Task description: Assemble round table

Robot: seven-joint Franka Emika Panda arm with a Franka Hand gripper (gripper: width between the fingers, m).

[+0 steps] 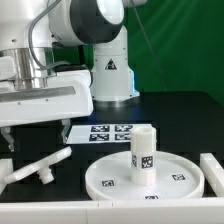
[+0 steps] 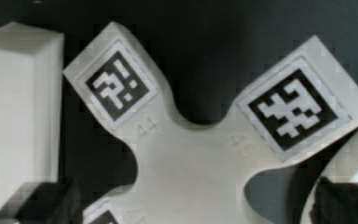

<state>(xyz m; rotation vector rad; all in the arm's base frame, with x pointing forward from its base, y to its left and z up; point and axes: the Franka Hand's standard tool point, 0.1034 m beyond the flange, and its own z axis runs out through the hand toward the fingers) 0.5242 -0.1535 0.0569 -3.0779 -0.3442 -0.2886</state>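
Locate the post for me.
In the exterior view, the post stands upright centred on the round disc, toward the view's right, before the marker board.

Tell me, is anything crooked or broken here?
Nothing looks broken, but the base lies tilted. The post stands upright in the middle of the disc, and the base lies apart from them.

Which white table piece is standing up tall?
The short post. It stands upright on the round disc, while the disc lies flat and the cross-shaped base lies tilted.
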